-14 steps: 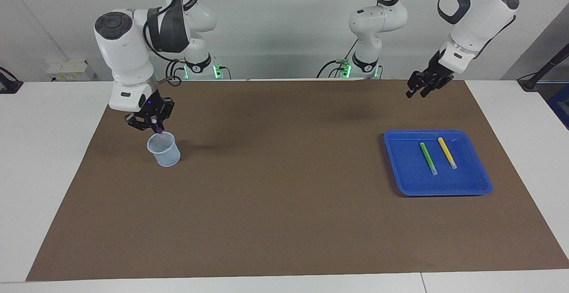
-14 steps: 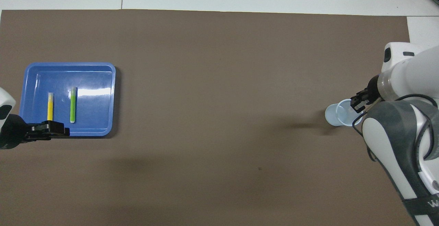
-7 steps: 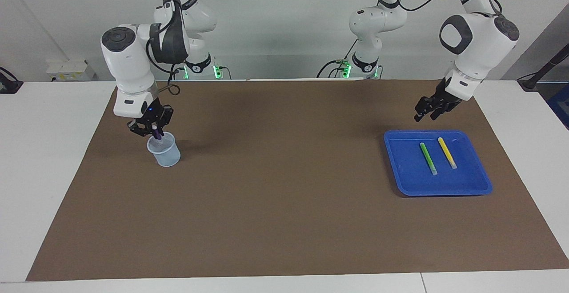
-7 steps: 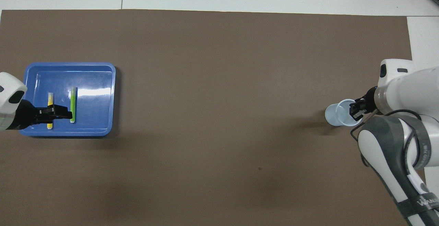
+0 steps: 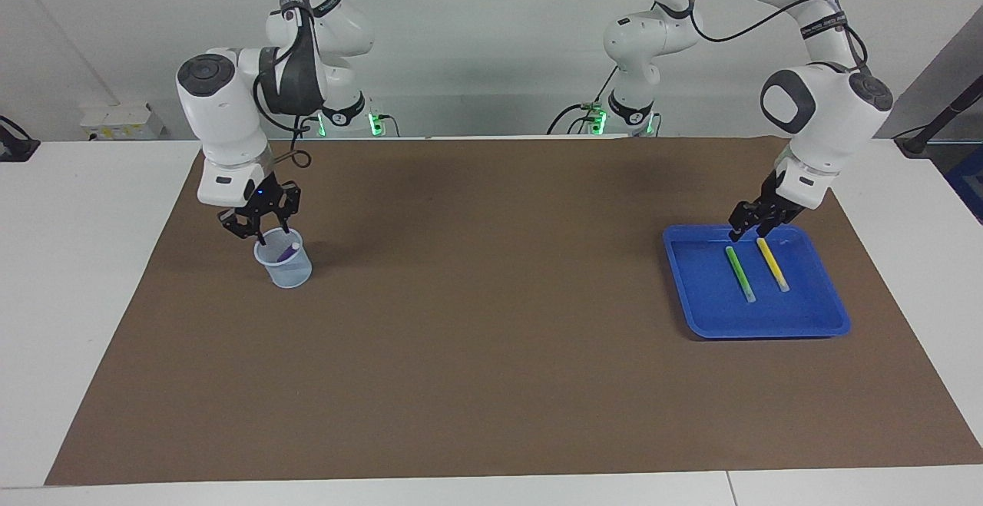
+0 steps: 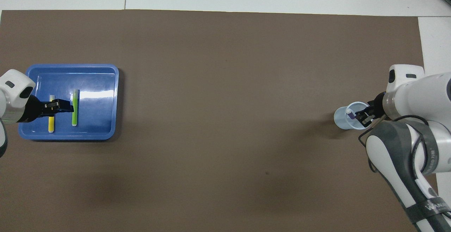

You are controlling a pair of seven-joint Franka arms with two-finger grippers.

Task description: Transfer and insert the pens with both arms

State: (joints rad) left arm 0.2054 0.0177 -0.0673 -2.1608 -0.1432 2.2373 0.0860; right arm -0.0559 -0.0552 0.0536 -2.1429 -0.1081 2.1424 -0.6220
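Three pens: the purple pen [image 5: 287, 249] leans inside one clear cup [image 5: 284, 266] near the counter's right-arm end, under the right claw [image 5: 261, 234], spread and empty. The green pen [image 5: 740, 273] and yellow pen [image 5: 772, 264] lie side by side in one blue tray [image 5: 825, 325]; the left claw [image 5: 743, 232], parted and empty, hangs over them.

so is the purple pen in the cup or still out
In. The purple pen leans inside the clear cup, whitish end near the rim, and the right gripper above it holds nothing.

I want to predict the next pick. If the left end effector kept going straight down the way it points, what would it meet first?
Probably the green pen in the blue tray; the left end effector hangs over its upper end, though depth is unclear.
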